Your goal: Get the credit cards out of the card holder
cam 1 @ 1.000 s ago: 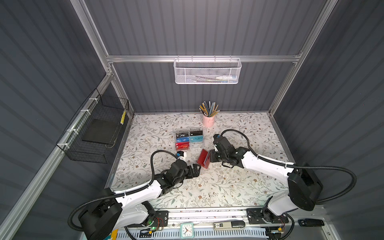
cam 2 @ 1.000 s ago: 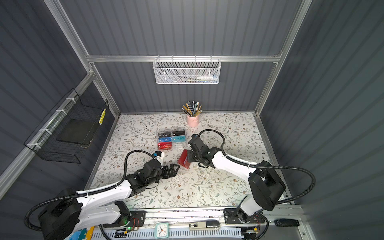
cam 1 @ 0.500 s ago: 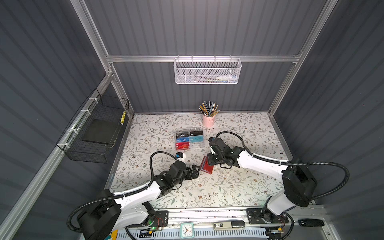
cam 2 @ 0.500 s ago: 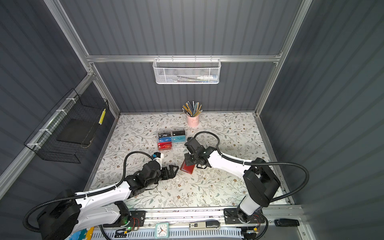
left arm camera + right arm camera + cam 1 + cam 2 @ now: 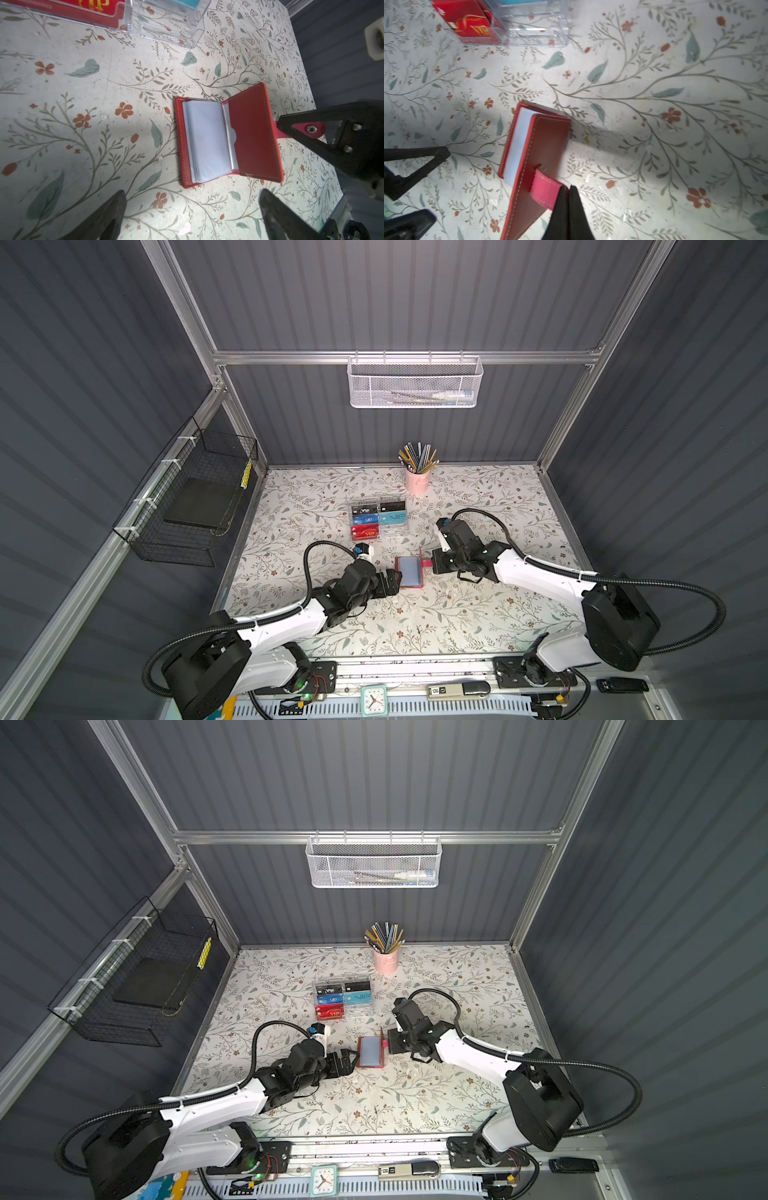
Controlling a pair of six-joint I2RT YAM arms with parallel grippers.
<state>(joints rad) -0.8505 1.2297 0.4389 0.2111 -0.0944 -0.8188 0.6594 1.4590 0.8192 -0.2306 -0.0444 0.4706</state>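
**A:** What was found changed over the last second?

**B:** The card holder (image 5: 409,571) had been seen a little further back, hung tilted from the right arm with only red showing. It was now found laid down at mid-table, between the two grippers. Its back cover and the stack of clear sleeves (image 5: 207,141) were rested flat on the table (image 5: 478,614). The front cover was kept raised, near upright in both top views.

**A:** By what was the cover kept up?

**B:** By the right gripper (image 5: 566,190), whose jaws were seen pinched tight on the snap tab (image 5: 545,192). The left gripper (image 5: 395,578) was seen spread wide, with nothing held, just beside the holder's free edge.

**A:** What was meant by that for the task?

**B:** The opening step was judged done, since the sleeves were exposed and faced up. No credit cards were made out in the top sleeve, which looked pale and blank. Whether any were tucked deeper could not be told. Drawing from this page was judged not yet begun.

**A:** How was the holder pointed?

**B:** Its long axis was seen to run along the spine, from the near edge toward the back wall. The spine was turned to the right arm and the sleeves' loose edges to the left gripper. The tab was pointed off toward the right arm.
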